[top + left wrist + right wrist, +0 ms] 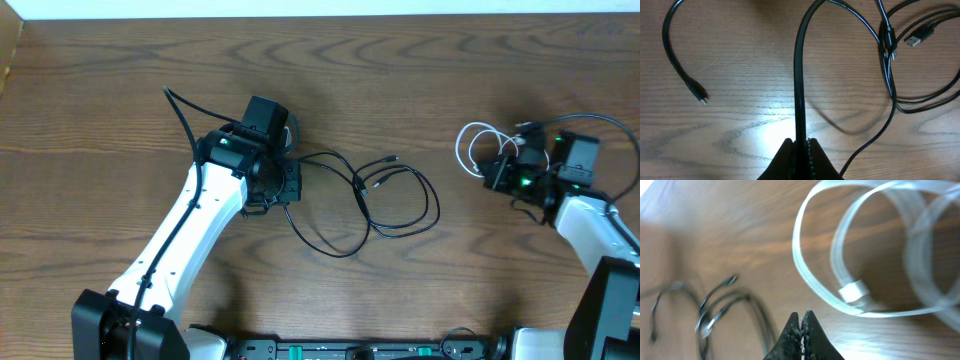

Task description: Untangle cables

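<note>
Arms [190, 225] apart, left end effector [801, 142] on black cable [799, 75]

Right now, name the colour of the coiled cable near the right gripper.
The cable is white; right wrist view.

no text, label, brand, number or sign can be read anywhere in these views. the brown wood-grain table [420, 80] shows only its grain. the thin black cables [800, 75] and the thin white looped cable [796, 240] carry no legible marking, plugs included. the white and black robot arms [190, 225] show no readable lettering.
</note>
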You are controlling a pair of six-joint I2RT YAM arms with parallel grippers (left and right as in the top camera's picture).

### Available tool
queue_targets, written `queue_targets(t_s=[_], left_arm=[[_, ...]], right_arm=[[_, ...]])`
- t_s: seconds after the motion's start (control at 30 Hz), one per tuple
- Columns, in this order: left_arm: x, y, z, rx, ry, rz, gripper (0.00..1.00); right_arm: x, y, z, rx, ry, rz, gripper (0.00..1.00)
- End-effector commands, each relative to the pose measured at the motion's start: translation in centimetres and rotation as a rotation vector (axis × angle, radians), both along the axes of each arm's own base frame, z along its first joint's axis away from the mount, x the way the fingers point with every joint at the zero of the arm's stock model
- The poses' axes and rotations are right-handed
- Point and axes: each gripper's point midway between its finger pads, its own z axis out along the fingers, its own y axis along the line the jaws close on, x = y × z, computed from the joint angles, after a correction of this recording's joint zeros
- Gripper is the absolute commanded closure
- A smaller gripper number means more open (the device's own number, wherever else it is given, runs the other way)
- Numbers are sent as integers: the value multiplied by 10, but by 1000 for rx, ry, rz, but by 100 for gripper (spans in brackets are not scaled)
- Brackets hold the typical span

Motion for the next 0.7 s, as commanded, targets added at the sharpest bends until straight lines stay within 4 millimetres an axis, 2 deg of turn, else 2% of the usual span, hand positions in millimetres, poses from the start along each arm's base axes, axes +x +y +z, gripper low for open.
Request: queue_targets(t_s=[0.0,0.07,0.17,0.23,0.3,0.5,0.67], left_arm=[[-1,2,0,8,-2,8,92],[-1,2,0,8,-2,8,92],[-1,2,0,8,-2,8,92],[-1,2,0,8,-2,8,93],[-1,2,0,8,-2,8,93],[-1,2,0,8,-2,8,92],[-1,2,0,8,-1,10,93]], right_arm=[[-3,22,1,-37,-27,126,98],[-3,20,-6,-108,-7,110,98],[2,6,-15,-226,24,27,99],[6,-5,-19,-296,33,-35,99],[10,-6,-19,-320,23,-44,99],[13,28,-29,-230,5,63,99],[20,38,-46,-231,4,91,99]])
